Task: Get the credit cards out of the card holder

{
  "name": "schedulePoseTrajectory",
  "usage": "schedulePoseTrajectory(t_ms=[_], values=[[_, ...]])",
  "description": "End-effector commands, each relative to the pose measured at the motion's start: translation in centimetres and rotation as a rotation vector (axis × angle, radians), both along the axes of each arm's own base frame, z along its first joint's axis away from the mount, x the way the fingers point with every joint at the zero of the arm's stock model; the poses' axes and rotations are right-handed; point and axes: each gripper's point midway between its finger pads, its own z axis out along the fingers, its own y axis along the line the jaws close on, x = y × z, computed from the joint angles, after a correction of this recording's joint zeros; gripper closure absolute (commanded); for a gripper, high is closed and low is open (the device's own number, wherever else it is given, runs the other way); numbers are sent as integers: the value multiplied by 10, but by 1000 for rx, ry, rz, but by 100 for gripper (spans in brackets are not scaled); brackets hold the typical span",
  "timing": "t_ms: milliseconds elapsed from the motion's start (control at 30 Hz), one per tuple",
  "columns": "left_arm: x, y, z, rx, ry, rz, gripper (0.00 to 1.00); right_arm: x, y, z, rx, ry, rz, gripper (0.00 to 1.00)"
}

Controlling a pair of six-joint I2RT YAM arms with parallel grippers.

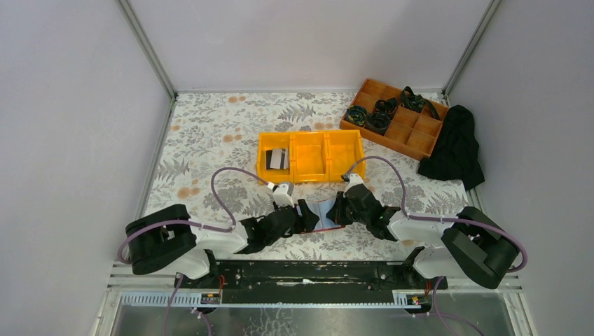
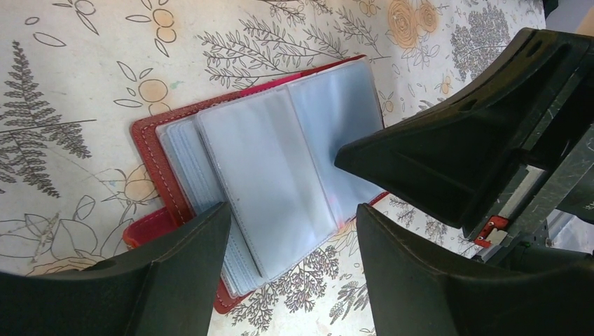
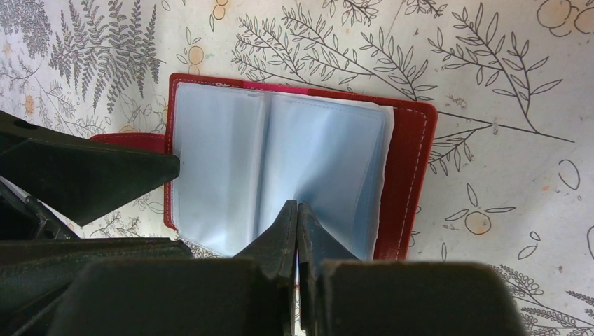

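The red card holder lies open on the floral tablecloth between both grippers, its blue-grey plastic sleeves fanned up. No card shows in the sleeves facing the cameras. My left gripper is open, its fingers straddling the near corner of the sleeves without touching them. My right gripper is shut, its joined tips resting on a sleeve near the fold with nothing visibly between them. Its tip also shows in the left wrist view. Credit cards, grey-white and black, lie in the yellow bin's left compartment.
The yellow three-compartment bin stands just beyond the holder. An orange divided tray with black coiled items sits at the back right, with a black cloth beside it. Walls close in the left, right and far sides.
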Motion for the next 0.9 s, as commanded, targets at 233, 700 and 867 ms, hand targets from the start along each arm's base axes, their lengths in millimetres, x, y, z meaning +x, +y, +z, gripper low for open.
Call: schedulePoseTrajectory(t_ms=[233,700,867], values=[[0,-30,23,-126,-3,-68,27,-6,-6,-8,-20,20,5,100],[5,-56,44,-143,-36,-132,26,-6,-8,-1,-9,5,-3,99],[5,-65,40,-138,-31,-149,26,-5,-13,11,-6,-18,-21,99]])
